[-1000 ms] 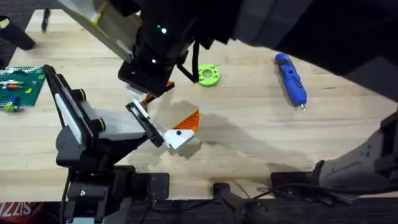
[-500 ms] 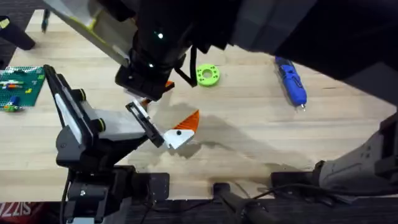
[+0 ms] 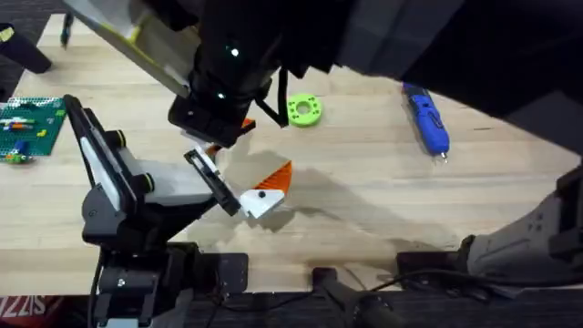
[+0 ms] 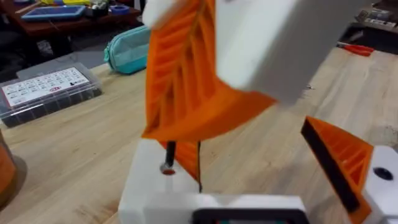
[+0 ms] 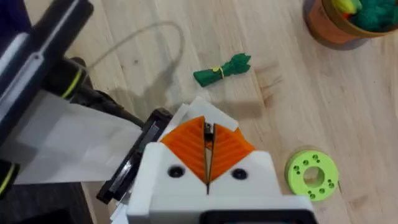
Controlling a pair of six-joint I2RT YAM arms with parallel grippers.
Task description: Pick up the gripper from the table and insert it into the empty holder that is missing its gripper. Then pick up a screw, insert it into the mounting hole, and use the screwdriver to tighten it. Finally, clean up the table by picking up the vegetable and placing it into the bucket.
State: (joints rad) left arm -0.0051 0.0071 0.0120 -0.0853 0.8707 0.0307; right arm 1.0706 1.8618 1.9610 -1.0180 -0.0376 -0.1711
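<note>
From overhead, the right gripper (image 3: pixel 219 138) hangs directly over the left gripper (image 3: pixel 239 173). The screwdriver (image 3: pixel 425 116) lies well away from both sets of fingers.

In the left wrist view, its fingers are spread. The white holder (image 4: pixel 146 193), its orange tip fitted, stands apart from its orange-tipped partner, with an orange ribbed wedge (image 4: pixel 186 87) right above the holder.

In the right wrist view, the pads (image 5: pixel 230 149) are pressed together (a dark sliver at the seam, too small to identify). The vegetable (image 5: pixel 221 70) lies just beyond them and the bucket (image 5: pixel 333 26) farther off.

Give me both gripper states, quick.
Left gripper: open, holding nothing.
Right gripper: closed on a thin dark piece, apparently a screw.
</note>
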